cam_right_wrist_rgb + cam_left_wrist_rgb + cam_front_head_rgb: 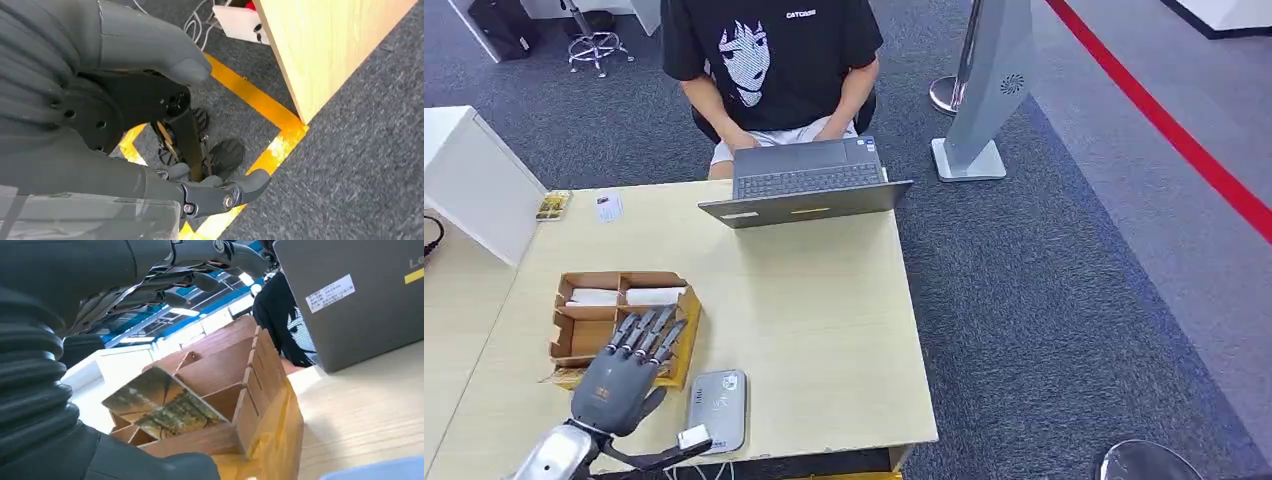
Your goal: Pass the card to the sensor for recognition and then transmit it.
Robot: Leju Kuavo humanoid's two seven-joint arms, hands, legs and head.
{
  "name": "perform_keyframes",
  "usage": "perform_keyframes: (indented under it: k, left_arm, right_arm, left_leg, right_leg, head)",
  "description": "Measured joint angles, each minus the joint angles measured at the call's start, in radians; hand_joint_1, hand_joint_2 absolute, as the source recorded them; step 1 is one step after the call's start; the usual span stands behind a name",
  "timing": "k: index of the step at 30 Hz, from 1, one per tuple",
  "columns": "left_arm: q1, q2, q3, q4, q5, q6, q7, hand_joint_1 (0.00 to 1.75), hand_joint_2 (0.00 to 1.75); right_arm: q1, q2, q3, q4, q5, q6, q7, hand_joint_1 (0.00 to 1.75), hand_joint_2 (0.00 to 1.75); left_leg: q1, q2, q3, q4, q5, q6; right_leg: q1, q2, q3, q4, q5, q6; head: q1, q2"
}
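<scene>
We are at the first step: getting the card point(165, 407) out of the wooden box point(584, 325). Our left hand point(619, 375) hovers over the near end of the box, at the lower left of the head view. Its fingers point(649, 335) are straight and a little apart, and they hold nothing.

In the left wrist view the card leans tilted in a near slot of the box, near the middle of the frame. The fingers reach across the top of that frame, above the card and not touching it.

We think the next move is to bring the hand down, pinch the card's raised edge between thumb and fingers, and lift it out. Then it must go to the grey sensor point(717, 408), which lies flat on the surface just right of the box.

Our right hand point(150, 140) hangs beside the surface, over the floor. Its fingers look loose and hold nothing.
</scene>
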Motion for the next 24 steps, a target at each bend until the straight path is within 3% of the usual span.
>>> perform_keyframes:
  k: [24]
  left_arm:
    - [0.029,-0.008,0.04,-0.03,-0.011,0.026,0.0,0.0,1.75]
  right_arm:
    - [-0.002,-0.003,0.0,-0.013,0.042,0.005,0.026,0.0,1.75]
  left_leg:
    - [0.0,0.0,0.0,0.0,0.0,0.0]
  right_leg:
    - [0.0,0.0,0.0,0.0,0.0,0.0]
  head:
    - [0.0,0.0]
